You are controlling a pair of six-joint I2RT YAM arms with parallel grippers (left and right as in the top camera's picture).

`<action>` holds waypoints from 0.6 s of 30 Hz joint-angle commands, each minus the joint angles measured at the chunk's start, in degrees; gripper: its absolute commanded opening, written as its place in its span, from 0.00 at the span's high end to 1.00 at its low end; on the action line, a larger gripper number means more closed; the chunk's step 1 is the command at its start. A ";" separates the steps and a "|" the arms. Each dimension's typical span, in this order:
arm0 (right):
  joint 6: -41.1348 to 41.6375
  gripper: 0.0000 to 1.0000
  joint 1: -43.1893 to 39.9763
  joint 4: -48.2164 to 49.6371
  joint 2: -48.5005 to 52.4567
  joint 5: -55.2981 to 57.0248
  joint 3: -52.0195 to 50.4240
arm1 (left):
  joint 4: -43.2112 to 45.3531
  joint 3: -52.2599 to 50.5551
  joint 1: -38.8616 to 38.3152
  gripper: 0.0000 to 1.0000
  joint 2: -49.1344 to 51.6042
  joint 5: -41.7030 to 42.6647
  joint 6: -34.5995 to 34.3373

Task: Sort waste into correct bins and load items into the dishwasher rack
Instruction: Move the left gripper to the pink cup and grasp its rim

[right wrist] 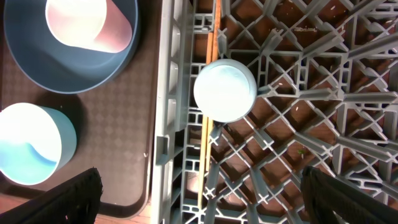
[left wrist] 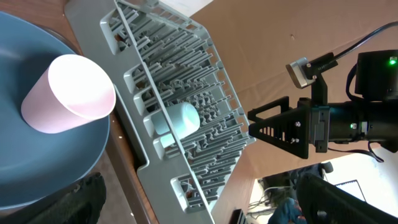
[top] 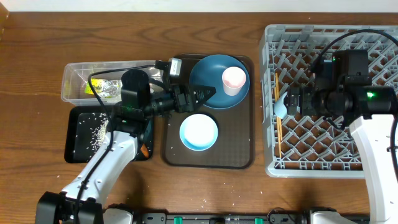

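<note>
The left gripper [top: 209, 94] hovered with its jaws spread wide and nothing between them, above the left edge of the dark-blue plate [top: 208, 73]. The pinkish-white cup [top: 234, 79] sat on that plate. Just in front of the plate, the light-blue bowl [top: 199, 132] rested on the same brown serving tray [top: 239, 146]. The right gripper [top: 290, 102] hung over the left side of the dishwasher rack [top: 298, 163], also fully parted and empty. The small light-blue cup [right wrist: 225, 89] stood just beside it in the rack, against the left wall and next to thin wooden sticks [right wrist: 205, 149]. On the far left, the clear tub [top: 74, 71] held a yellow-green wrapper [top: 102, 88]. White rice grains [top: 93, 129] lay scattered in the black tray [top: 73, 152].
</note>
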 commanded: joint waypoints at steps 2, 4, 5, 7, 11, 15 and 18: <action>0.79 0.01 -0.22 -0.02 0.02 -0.42 0.70 | -0.15 -0.26 -0.11 0.00 -0.24 -1.51 1.22; 0.79 0.01 -0.22 -0.04 0.00 -0.42 0.70 | -0.15 -0.26 -0.15 0.00 -0.24 -2.10 1.22; 0.79 0.01 -0.22 -0.04 0.02 -0.42 0.70 | -0.24 -0.26 -0.15 0.00 -0.22 -3.06 1.20; 0.79 0.01 -0.22 -0.04 0.02 -0.42 0.70 | -0.90 -0.26 -0.35 0.00 -0.22 -5.55 1.16; 0.79 0.01 -0.22 -0.04 0.00 -0.42 0.70 | -4.15 -0.26 -1.57 0.00 -0.22 -15.17 1.20; 0.79 0.01 -0.22 -0.04 0.02 -0.42 0.70 | -5.95 -0.26 -4.61 0.05 -0.15 -29.40 1.22; 0.79 0.01 -0.22 -0.04 0.02 -0.42 0.70 | -5.62 -0.26 -8.07 0.18 0.28 -38.71 1.18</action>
